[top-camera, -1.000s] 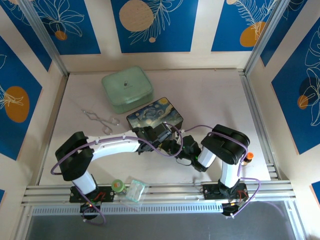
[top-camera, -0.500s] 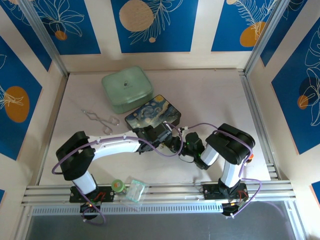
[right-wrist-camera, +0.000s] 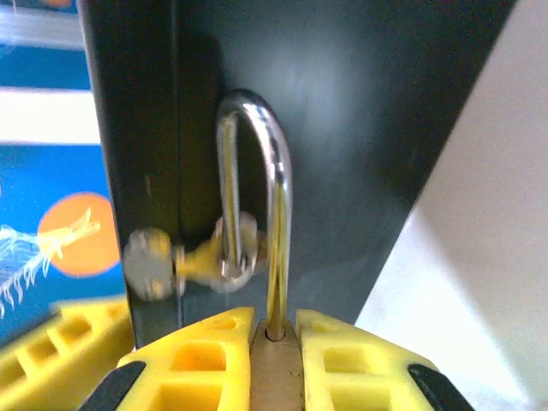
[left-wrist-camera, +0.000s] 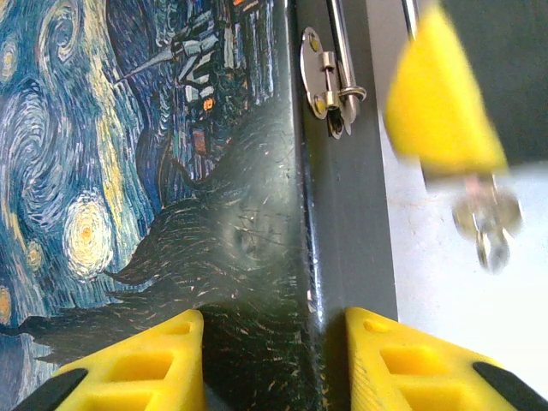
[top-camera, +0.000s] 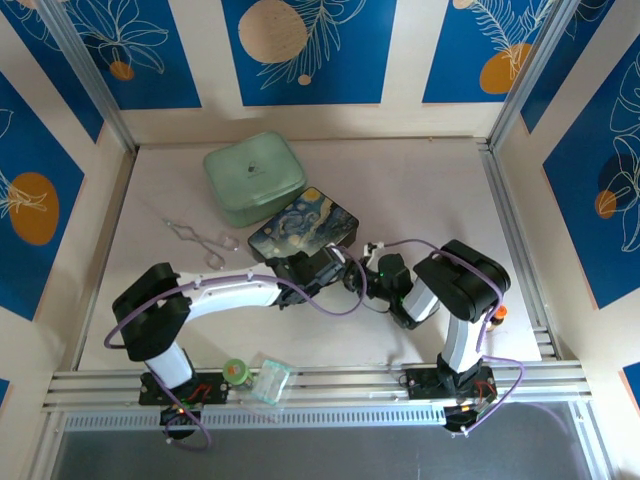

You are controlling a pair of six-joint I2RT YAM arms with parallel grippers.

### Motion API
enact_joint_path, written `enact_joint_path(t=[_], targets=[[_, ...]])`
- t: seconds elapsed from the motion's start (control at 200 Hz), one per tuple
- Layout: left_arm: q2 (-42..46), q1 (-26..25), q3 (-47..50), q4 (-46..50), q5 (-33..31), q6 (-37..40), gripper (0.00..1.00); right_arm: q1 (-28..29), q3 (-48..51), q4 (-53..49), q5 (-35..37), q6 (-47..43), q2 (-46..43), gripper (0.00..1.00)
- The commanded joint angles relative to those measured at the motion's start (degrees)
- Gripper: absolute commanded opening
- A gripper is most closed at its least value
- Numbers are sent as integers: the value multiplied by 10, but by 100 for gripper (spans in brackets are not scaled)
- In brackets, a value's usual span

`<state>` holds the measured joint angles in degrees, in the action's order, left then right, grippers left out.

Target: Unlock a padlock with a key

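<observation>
My right gripper (right-wrist-camera: 274, 321) is shut on the brass padlock (right-wrist-camera: 276, 372). One leg of its silver shackle (right-wrist-camera: 280, 197) sits in the body. The other leg ends clear of the body, hooked at the box's blurred clasp (right-wrist-camera: 205, 257). In the left wrist view the clasp (left-wrist-camera: 330, 81) sits on the Starry Night box (left-wrist-camera: 128, 171), and a blurred silvery key (left-wrist-camera: 488, 218) hangs just under a right finger (left-wrist-camera: 437, 103). My left gripper (left-wrist-camera: 274, 330) has its jaws apart, straddling the box's top edge. From above, both grippers (top-camera: 335, 268) (top-camera: 362, 268) meet at the box's near corner (top-camera: 303, 226).
A mint green tin (top-camera: 254, 177) stands behind the box. Wire tongs (top-camera: 203, 240) lie to its left. A green-capped jar (top-camera: 235, 371) and a clear container (top-camera: 270, 382) sit by the front rail. An orange item (top-camera: 497, 312) lies beside the right arm.
The box has turned and slid left and back. My right gripper has moved back and slightly right with the padlock. The left jaws have narrowed a little.
</observation>
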<state>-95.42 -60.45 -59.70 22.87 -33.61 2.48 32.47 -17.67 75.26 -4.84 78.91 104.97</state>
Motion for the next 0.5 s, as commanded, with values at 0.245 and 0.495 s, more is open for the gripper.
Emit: enact_joint_path(t=[0.245,0.495], targets=[[-22,-13,40,139,61,-5,35,-49,-33,-37,-38,3,-24,0],[-16,2,5,150,1,-38,52,-62,-23,-394,-150,-79,-104,0]])
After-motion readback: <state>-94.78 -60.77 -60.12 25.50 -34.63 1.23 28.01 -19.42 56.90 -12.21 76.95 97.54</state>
